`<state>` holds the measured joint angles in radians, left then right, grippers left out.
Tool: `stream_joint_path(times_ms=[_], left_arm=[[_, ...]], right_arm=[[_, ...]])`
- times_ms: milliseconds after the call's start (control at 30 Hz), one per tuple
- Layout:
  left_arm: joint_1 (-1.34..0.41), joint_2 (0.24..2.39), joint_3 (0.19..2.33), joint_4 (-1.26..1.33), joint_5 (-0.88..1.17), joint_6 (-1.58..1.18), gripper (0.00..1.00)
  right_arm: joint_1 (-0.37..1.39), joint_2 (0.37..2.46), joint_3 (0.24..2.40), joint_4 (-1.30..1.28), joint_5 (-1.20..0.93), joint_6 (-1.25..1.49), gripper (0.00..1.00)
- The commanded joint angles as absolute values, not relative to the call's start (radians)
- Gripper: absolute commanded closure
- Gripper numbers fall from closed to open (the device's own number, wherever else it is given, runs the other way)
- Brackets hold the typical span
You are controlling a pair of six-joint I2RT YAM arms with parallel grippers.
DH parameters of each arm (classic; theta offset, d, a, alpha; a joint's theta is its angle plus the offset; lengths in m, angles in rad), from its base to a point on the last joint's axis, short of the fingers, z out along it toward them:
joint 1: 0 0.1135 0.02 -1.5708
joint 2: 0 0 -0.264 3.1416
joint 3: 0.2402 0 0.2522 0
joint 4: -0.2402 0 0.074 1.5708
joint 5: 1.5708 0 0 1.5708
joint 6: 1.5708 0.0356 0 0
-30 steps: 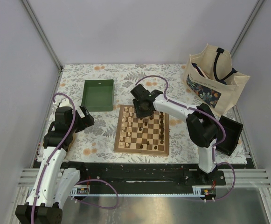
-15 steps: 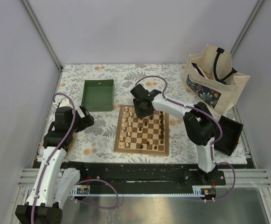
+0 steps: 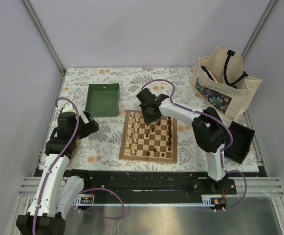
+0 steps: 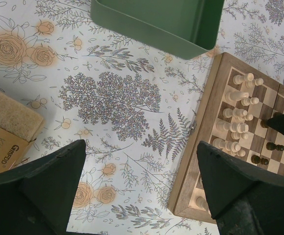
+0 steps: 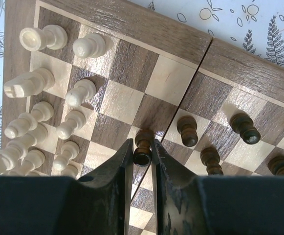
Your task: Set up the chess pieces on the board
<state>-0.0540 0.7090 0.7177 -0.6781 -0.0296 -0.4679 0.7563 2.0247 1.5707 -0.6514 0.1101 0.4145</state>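
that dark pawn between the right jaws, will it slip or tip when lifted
Probably stiff and light: the dark pawn looks like small turned wood. Its rounded head may slip or swivel between the flat jaws. Nudged, its tall slim shape could tip.

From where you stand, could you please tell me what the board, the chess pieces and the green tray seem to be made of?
Board: wood, grain showing, smooth satin finish.
Chess pieces: apparently turned wood, cream or dark-stained, slightly glossy.
Green tray: smooth, matte, uniform colour; plastic or painted metal, I cannot tell which.
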Motion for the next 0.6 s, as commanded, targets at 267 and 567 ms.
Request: stream_joint_path(times_ms=[267, 567], left_arm=[[-0.048, 0.706, 0.732, -0.626, -0.018, -0.463, 0.01], [-0.049, 0.709, 0.733, -0.624, -0.014, -0.462, 0.01]], right_arm=[[0.75, 1.561, 1.291, -0.658, 0.095, 0.435, 0.78], [0.801, 1.14, 0.956, -0.681, 0.063, 0.557, 0.79]])
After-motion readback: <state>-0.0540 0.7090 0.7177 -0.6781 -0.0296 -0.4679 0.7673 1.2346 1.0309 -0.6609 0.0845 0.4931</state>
